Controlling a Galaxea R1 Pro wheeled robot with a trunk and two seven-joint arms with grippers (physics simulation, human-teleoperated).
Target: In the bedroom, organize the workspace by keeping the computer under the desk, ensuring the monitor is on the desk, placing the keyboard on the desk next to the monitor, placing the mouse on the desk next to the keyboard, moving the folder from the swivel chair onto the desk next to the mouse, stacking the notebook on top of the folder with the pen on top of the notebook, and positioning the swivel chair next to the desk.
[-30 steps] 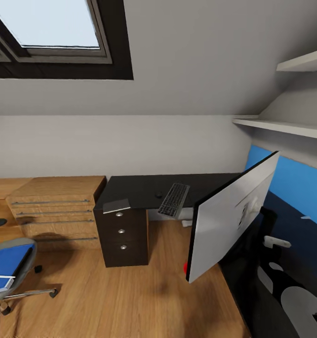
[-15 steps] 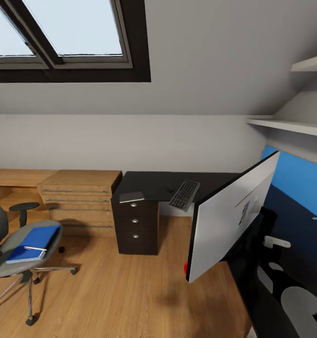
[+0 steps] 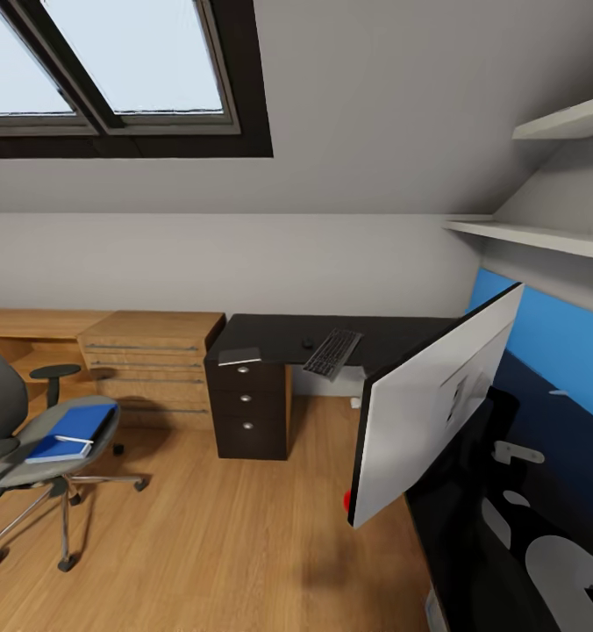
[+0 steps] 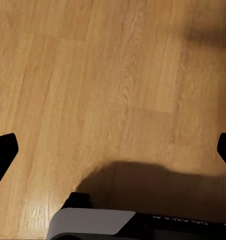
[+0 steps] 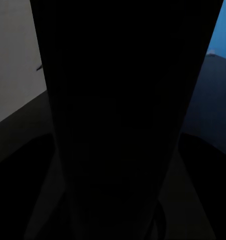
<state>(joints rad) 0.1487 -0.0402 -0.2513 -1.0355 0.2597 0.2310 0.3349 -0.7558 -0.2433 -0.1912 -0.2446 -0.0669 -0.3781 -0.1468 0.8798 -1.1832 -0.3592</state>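
You're carrying the wide flat light-grey monitor (image 3: 437, 404) tilted, close in front; right jaws' state can't be told, left jaws spread over bare floor. Black bench (image 3: 332, 338) is close by, so a swing could clip its edge or the black keyboard (image 3: 332, 353).

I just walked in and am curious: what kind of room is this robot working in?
Probably an attic study or home office. A skylight sits in a sloped ceiling, a black desk carries a keyboard, and a grey swivel chair stands on the wooden floor.
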